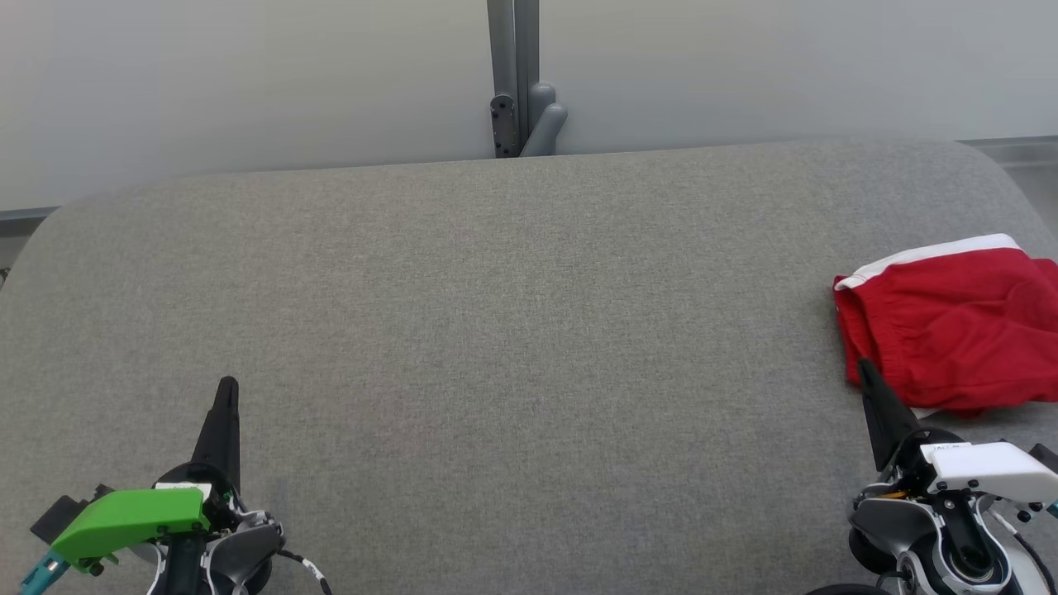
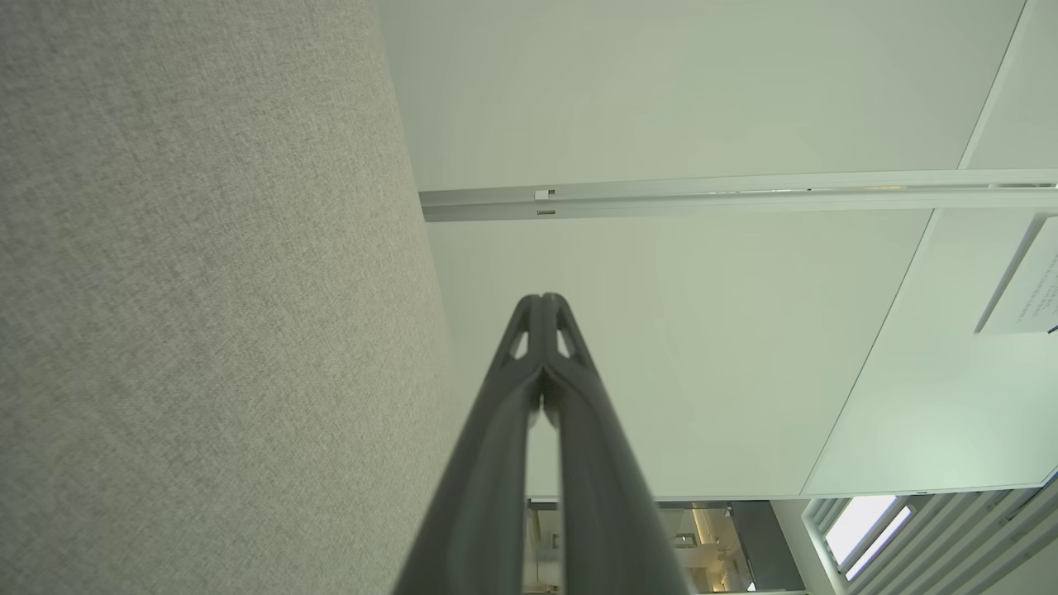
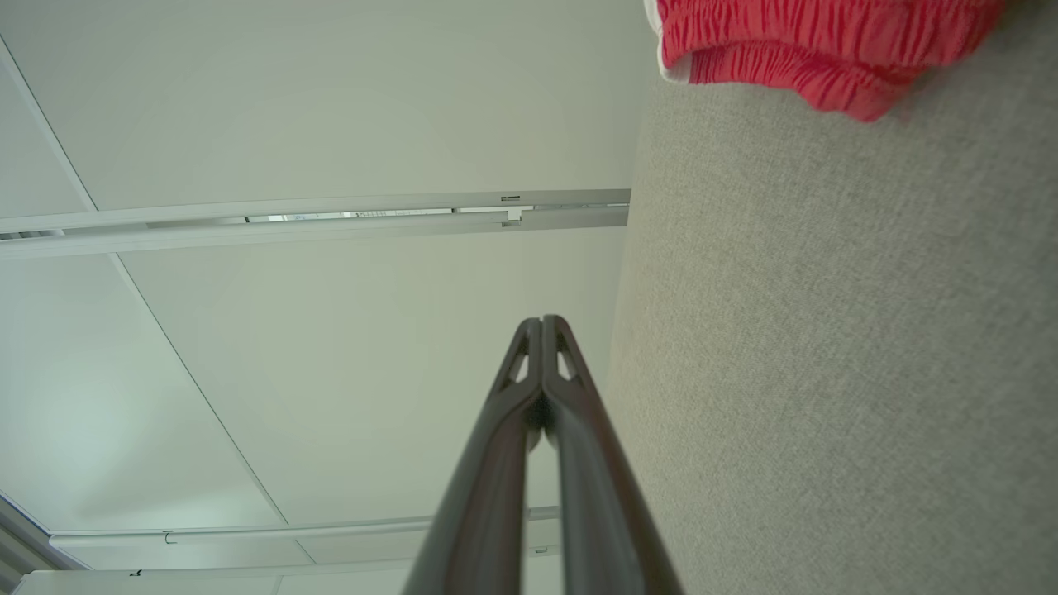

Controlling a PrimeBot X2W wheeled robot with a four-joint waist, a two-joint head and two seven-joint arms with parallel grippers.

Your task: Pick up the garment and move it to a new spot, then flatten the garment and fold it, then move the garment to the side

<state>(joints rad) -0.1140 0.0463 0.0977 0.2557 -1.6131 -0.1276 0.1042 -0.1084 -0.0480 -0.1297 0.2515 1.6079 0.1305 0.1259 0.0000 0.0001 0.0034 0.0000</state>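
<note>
Lower left, the left tool is clenched and empty over the grey cloth-covered desk. At the right edge lies the red cloth garment with a white band, with the right tool near it, clenched and empty too. I think that tool should open first, then pinch the near edge.

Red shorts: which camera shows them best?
Head view: the red shorts lie at the grey table's right end, white trim visible, though the frame edge crops them. The right wrist view catches a gathered red edge at its top. The left wrist view looks along the table at the wall.
</note>
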